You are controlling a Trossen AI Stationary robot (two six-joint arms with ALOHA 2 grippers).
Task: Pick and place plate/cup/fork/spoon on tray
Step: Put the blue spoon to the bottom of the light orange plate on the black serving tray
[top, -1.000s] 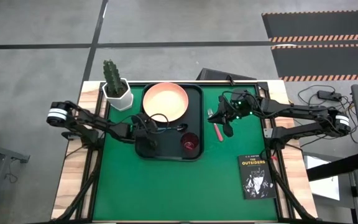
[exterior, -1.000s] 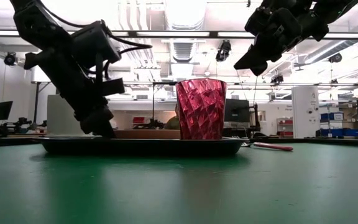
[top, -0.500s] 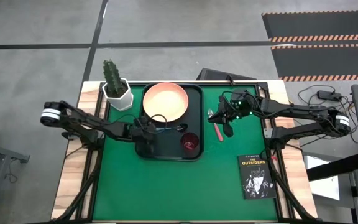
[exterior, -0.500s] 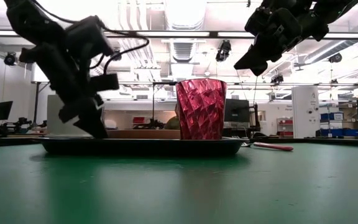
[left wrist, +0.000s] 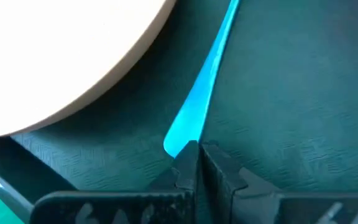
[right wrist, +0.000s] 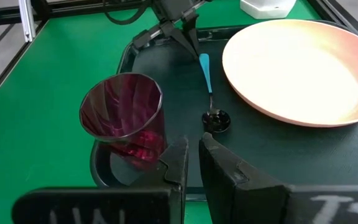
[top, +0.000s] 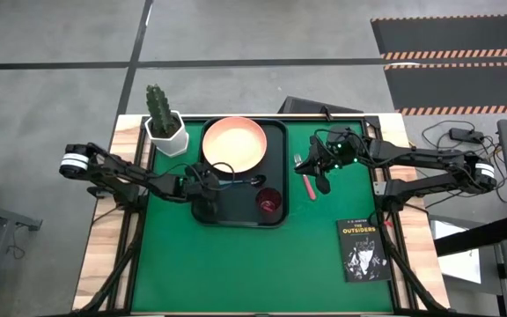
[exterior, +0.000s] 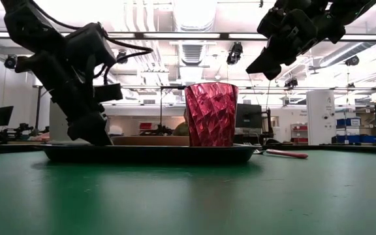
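On the dark tray point(top: 236, 216) rest the salmon-pink plate point(top: 234, 143), the maroon cup point(top: 268, 202) standing upright, and the spoon point(right wrist: 209, 87), which lies flat with its teal handle pointing toward the table's left edge. My left gripper point(left wrist: 196, 152) is shut and low over the tray, its tips right at the handle's free end. The fork point(top: 310, 187) lies on the green mat to the right of the tray. Above it hovers my right gripper point(right wrist: 191, 155), shut with nothing between its fingers. My left gripper's shut fingertips point(left wrist: 188, 155) slant down from the table's left, in line with the spoon. They stand right at the free end of its handle point(left wrist: 178, 142). I cannot tell whether they touch it. The spoon lies flat on the tray floor.
A white pot with a cactus point(top: 165, 128) stands at the far left corner. A black book point(top: 363, 250) lies near the right front. The green mat point(top: 201, 273) in front of the tray is bare.
My left gripper has tipped a little and shifted slightly over the tray's left part, staying shut. The spoon, cup and plate lie where they were.
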